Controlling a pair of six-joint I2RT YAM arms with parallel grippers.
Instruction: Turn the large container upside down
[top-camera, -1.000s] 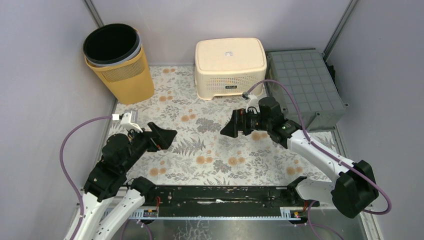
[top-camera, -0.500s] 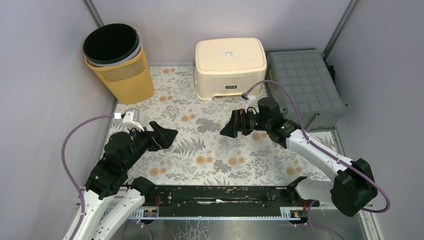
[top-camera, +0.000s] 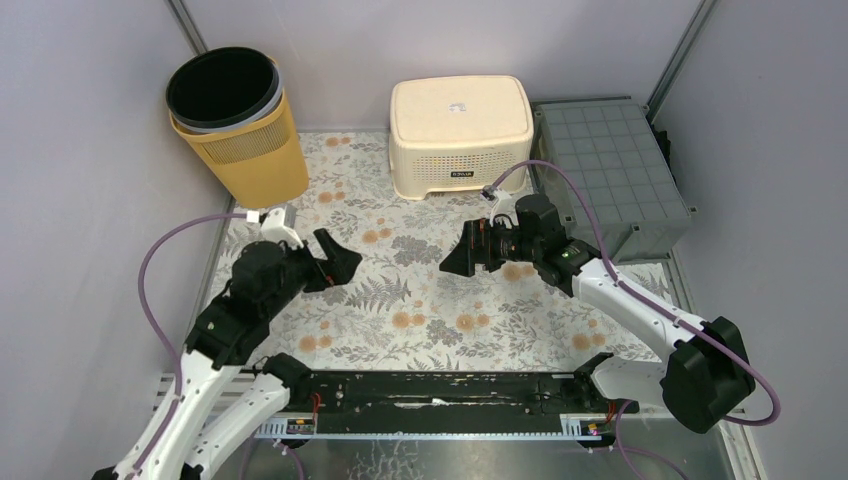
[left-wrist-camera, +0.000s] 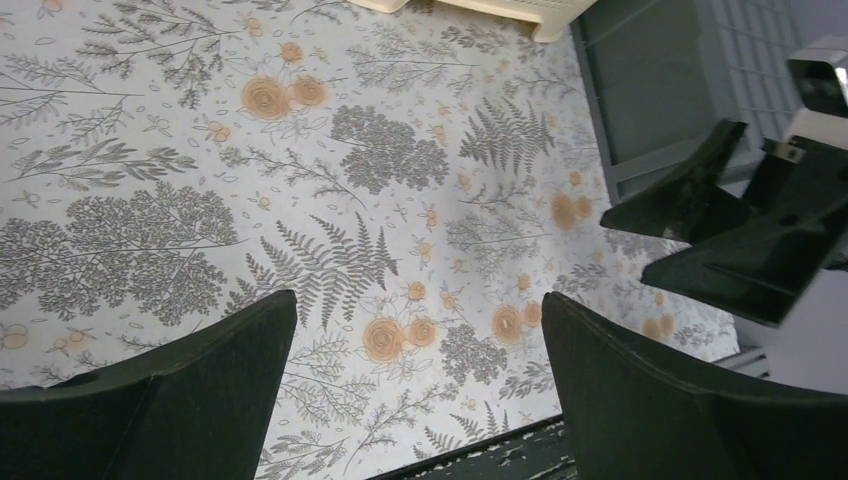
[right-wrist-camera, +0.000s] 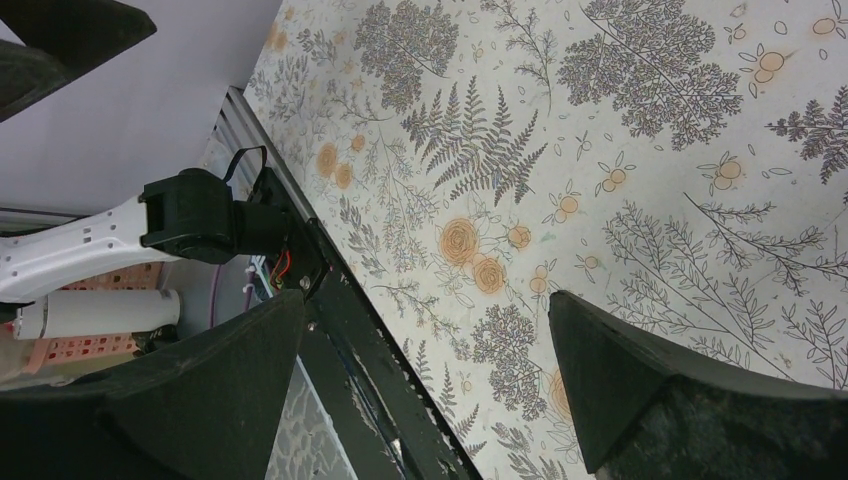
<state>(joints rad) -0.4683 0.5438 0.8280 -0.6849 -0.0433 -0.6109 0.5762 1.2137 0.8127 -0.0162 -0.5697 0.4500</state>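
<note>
The grey crate (top-camera: 610, 170), the largest container here, lies at the back right against the wall with a gridded face up; its side (left-wrist-camera: 660, 90) shows in the left wrist view. My left gripper (top-camera: 345, 262) (left-wrist-camera: 418, 300) hovers open over the left of the floral mat, holding nothing. Over the mat's middle hangs my right gripper (top-camera: 452, 262) (right-wrist-camera: 427, 298), also open and empty, pointing left, about a hand's width from the crate. The two grippers face each other across the mat.
A yellow bin (top-camera: 240, 130) with a black liner stands at the back left. A cream perforated basket (top-camera: 460, 120) sits bottom up at the back centre. A black rail (top-camera: 430, 390) runs along the near edge. Walls close in on both sides.
My left arm has lowered and shifted its gripper a little. The right arm and all containers have stayed put.
</note>
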